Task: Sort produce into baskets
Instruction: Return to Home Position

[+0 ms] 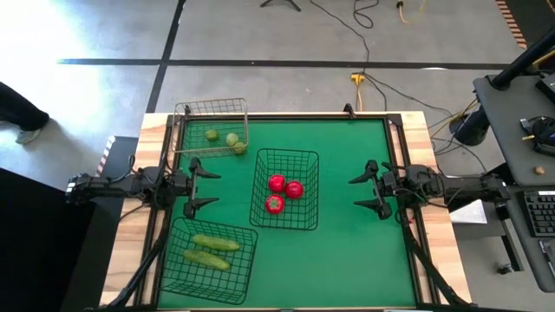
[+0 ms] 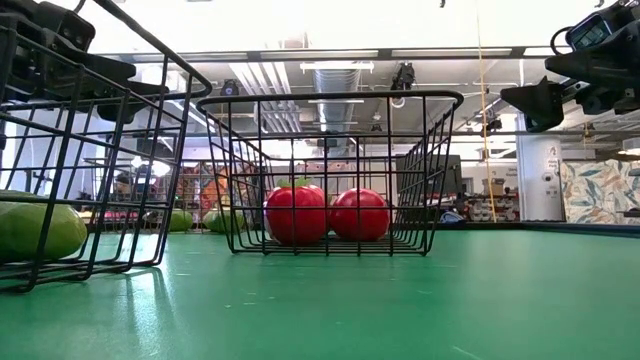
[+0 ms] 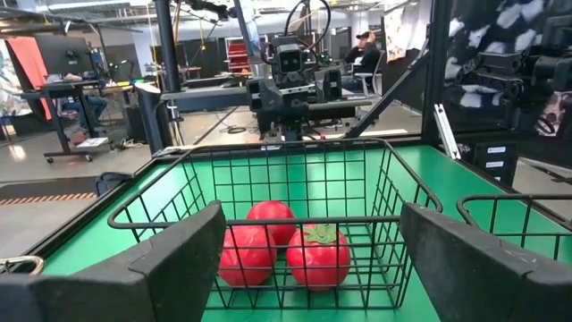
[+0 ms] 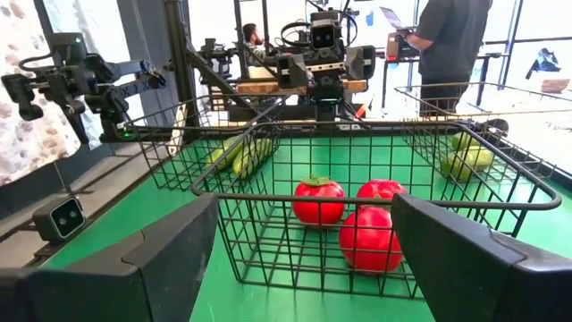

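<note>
Three red tomatoes lie in the middle black basket. Two green cucumbers lie in the near-left black basket. Three yellow-green limes lie in the paler wire basket at the far left. My left gripper is open and empty, left of the middle basket, above the mat. My right gripper is open and empty, right of that basket. The tomatoes also show in the left wrist view and the right wrist view.
Green mat covers the table, bare at the near right. Wooden table edges frame it. A desk with a keyboard stands off the right side. A person stands beyond the table.
</note>
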